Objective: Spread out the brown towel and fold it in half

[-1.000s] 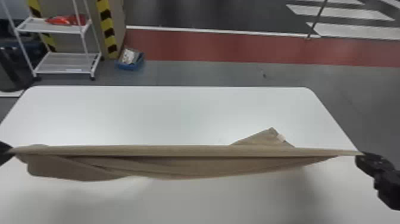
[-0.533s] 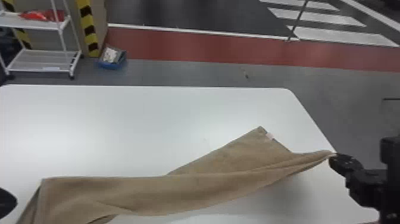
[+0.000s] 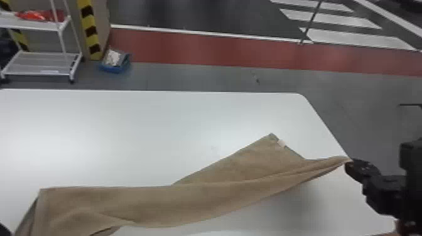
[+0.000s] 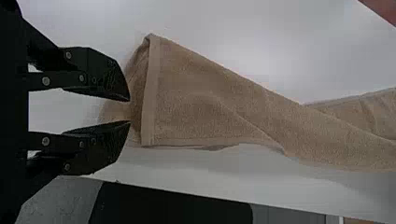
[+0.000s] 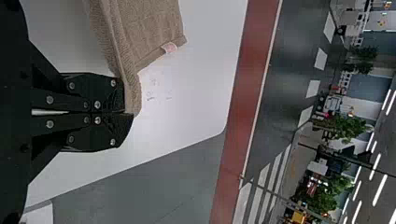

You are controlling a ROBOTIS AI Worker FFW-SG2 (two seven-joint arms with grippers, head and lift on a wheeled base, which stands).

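The brown towel (image 3: 175, 204) runs across the white table (image 3: 125, 131), its left end lying rumpled near the front edge. At the right, my right gripper (image 3: 349, 163) holds a towel corner raised near the table's right edge; a flap with a small tag points toward the back. In the right wrist view my right gripper (image 5: 127, 112) is shut on the corner of the towel (image 5: 144, 32). My left arm (image 3: 3, 230) just shows at the bottom left corner. In the left wrist view my left gripper (image 4: 130, 111) stands open beside the hemmed end of the towel (image 4: 201, 98).
Beyond the table's far edge stand a white shelf cart (image 3: 40, 59) and a blue bin (image 3: 115, 64) on the floor. The table's right edge slopes down under the right arm. Behind the towel lies bare white tabletop.
The towel was stretched taut between both sides; its left end has dropped toward the front and lies slack. The head view has shifted to the right. The right gripper still holds its corner.
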